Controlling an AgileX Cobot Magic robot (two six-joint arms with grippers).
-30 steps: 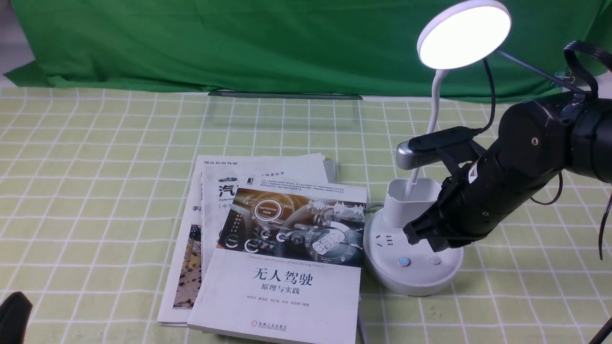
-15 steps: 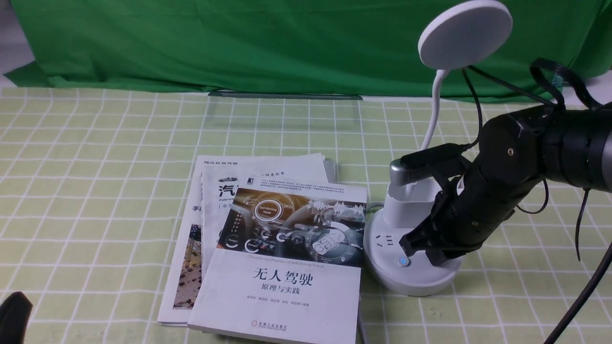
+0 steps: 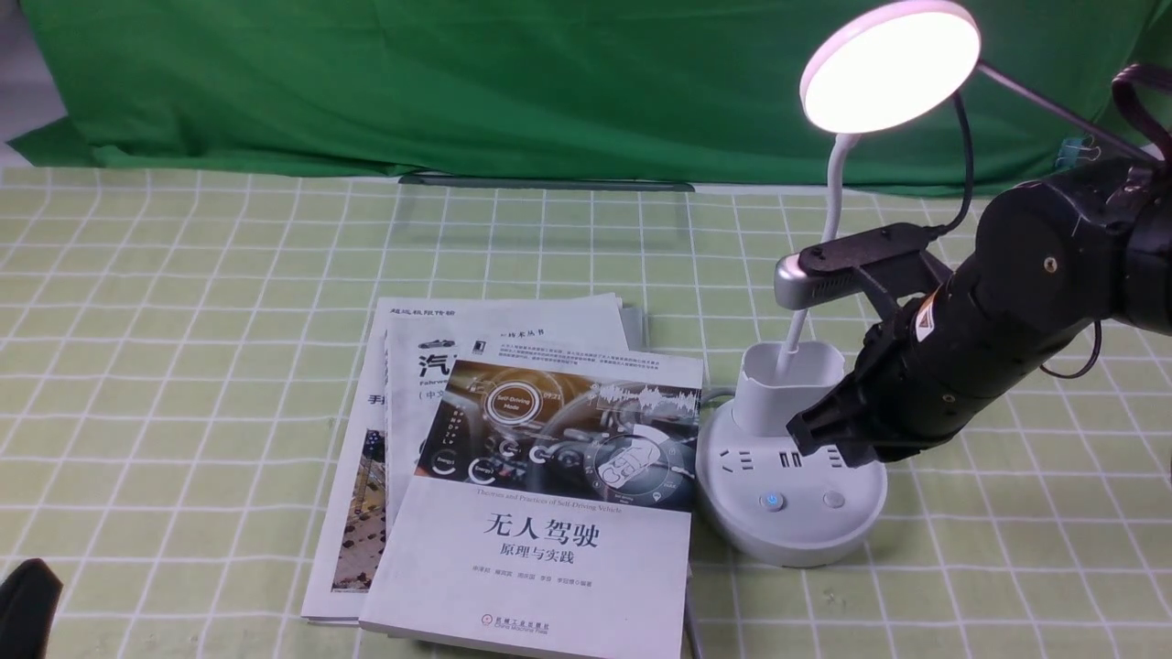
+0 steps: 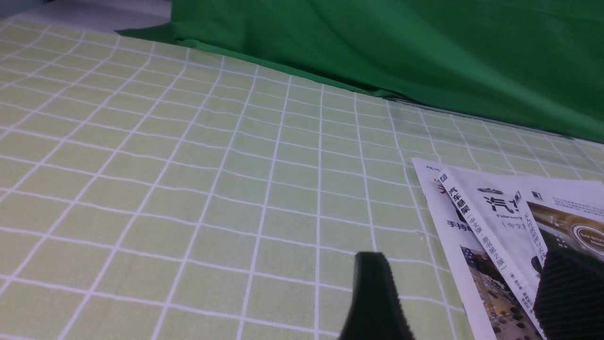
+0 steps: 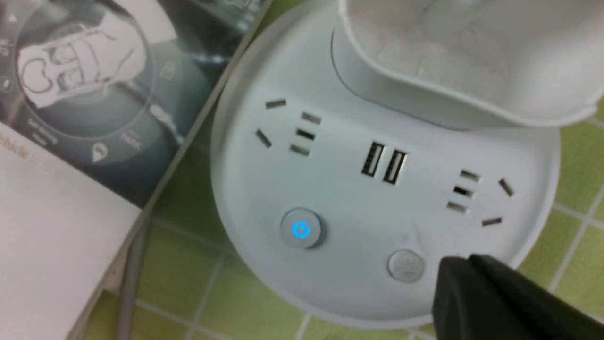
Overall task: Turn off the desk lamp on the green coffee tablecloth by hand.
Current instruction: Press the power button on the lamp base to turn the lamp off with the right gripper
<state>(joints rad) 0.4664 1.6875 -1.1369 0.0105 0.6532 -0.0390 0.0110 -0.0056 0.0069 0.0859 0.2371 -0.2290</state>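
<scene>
Though the desk lamp (image 3: pixel 778 389) glows, standing toward the table's right edge on the green coffee tablecloth (image 3: pixel 183 320), its smooth hard plastic base (image 3: pixel 797 535) looks heavy enough to take a press; the thin neck (image 3: pixel 831 183) would flex, so leave it. Right gripper (image 3: pixel 813 437), jaws seemingly closed, hovers over the base beside the plain round button (image 5: pixel 406 266). Left gripper (image 4: pixel 467 264) gapes open near the books (image 3: pixel 540 476).

Right arm (image 3: pixel 1016 320) bulky, black, round screw; silver-grey camera bar (image 3: pixel 810 286); black cables (image 3: pixel 959 174); left fingers (image 4: pixel 568 293) black, ribbed.
</scene>
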